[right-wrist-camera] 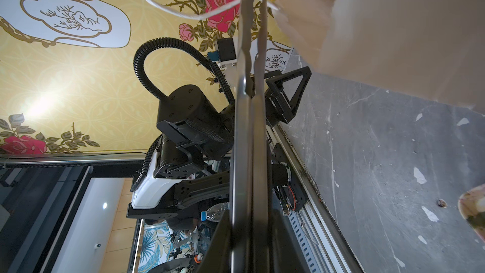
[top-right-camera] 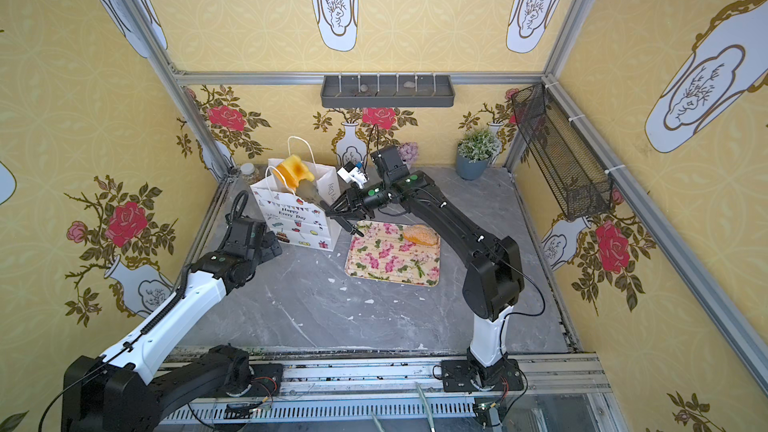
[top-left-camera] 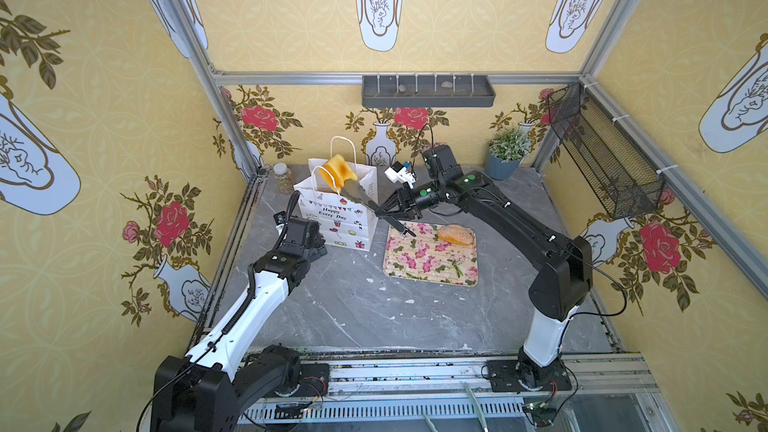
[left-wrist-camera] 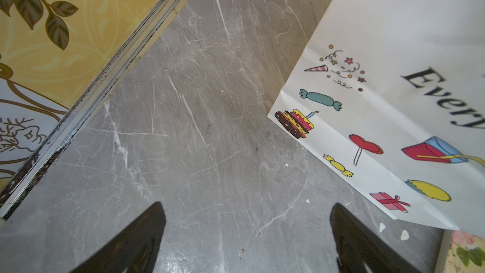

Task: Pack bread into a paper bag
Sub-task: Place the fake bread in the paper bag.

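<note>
One step short of the drop: left jaws gape empty beside the paper bag [top-left-camera: 332, 222], back-left on the bench [top-left-camera: 353, 313]; toast [top-left-camera: 337, 172] hangs over its mouth in tongs [top-left-camera: 358, 195] squeezed by the near-shut right jaws. Next, lower inside the rim and release; tray [top-left-camera: 428, 263] lies just right, bench front open.

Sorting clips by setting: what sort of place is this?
Probably a staged robot test cell, not a real home: wallpapered panels on an aluminium frame, with the left arm and right arm bolted to a front rail.
</note>
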Controlling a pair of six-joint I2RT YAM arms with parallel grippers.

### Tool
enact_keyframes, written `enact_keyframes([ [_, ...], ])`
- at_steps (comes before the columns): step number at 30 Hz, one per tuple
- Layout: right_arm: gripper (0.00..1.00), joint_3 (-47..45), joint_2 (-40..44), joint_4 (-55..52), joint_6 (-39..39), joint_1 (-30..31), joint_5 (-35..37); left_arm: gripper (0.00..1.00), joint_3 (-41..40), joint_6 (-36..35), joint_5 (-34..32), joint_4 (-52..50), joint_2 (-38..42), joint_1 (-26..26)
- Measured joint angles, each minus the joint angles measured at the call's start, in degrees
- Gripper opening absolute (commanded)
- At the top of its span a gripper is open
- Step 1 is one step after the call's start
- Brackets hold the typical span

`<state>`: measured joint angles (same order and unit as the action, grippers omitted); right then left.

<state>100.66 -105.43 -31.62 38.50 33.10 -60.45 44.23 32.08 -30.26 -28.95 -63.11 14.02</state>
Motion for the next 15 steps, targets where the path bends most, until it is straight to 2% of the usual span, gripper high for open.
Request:
enact_keyframes([
  [10,0.39,0.0,0.0,-1.2,-0.9,0.0,0.0,0.99,0.0,0.0,0.0,0.3,0.0,0.0],
  [15,0.42,0.0,0.5,-1.2,-1.0,0.0,0.1,0.99,0.0,0.0,0.0,0.3,0.0,0.0],
])
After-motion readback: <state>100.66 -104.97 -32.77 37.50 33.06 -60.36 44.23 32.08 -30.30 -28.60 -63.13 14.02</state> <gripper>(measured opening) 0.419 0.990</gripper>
